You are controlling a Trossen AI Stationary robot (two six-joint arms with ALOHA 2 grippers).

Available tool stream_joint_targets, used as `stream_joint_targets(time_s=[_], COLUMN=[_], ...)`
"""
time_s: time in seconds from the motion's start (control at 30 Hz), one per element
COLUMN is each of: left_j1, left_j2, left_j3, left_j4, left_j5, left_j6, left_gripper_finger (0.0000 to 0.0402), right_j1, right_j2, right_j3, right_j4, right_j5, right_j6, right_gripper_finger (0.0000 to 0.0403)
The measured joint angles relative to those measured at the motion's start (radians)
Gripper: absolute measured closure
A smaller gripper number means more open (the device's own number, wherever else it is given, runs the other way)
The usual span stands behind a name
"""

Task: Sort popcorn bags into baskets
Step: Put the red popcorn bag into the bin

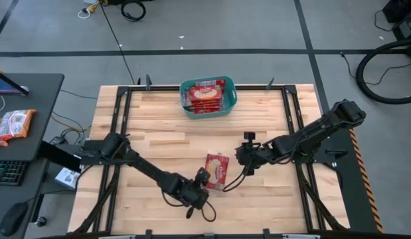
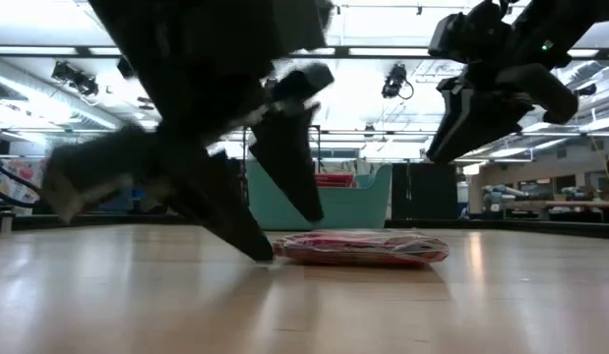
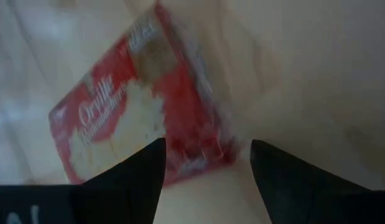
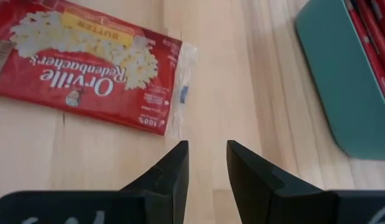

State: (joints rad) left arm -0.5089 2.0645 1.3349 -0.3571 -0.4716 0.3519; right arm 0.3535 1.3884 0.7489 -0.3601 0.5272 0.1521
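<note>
Left claw point(image 1: 204, 180), open and empty, straddles the last loose popcorn bag point(image 1: 218, 170) on the desk point(image 1: 152, 133); right claw point(image 1: 247, 161) hovers slightly open; basket point(image 1: 230, 101) already holds several.

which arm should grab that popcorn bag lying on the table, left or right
Probably left. The left gripper is open, with its fingers down at the table straddling an end of the popcorn bag. The right gripper hangs above the table beside the bag, fingers only slightly apart and pointing past it.
</note>
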Motion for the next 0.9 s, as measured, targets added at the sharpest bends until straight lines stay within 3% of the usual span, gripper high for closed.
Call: stream_joint_targets(time_s=[0.2, 0.37, 0.53, 0.8, 0.9], left_j1=[0.022, 0.044, 0.057, 0.056, 0.056], left_j2=[0.020, 0.019, 0.019, 0.023, 0.018], left_j3=[0.002, 0.002, 0.002, -0.001, -0.002], left_j4=[0.018, 0.007, -0.001, -0.012, -0.016], left_j5=[-0.002, 0.071, 0.120, 0.116, 0.114], left_j6=[-0.005, -0.046, -0.083, -0.106, -0.107], left_gripper_finger=[0.0164, 0.0183, 0.0245, 0.0375, 0.0393], right_j1=[-0.009, -0.009, -0.009, -0.009, -0.012], right_j2=[0.001, -0.001, -0.001, -0.001, -0.001], right_j3=[-0.012, -0.012, -0.012, -0.012, -0.012], right_j4=[0.045, 0.053, 0.070, 0.103, 0.131], right_j5=[-0.023, -0.023, -0.023, -0.023, 0.014], right_j6=[-0.021, -0.025, -0.032, -0.070, -0.118], right_gripper_finger=[0.0289, 0.0289, 0.0289, 0.0289, 0.0289])
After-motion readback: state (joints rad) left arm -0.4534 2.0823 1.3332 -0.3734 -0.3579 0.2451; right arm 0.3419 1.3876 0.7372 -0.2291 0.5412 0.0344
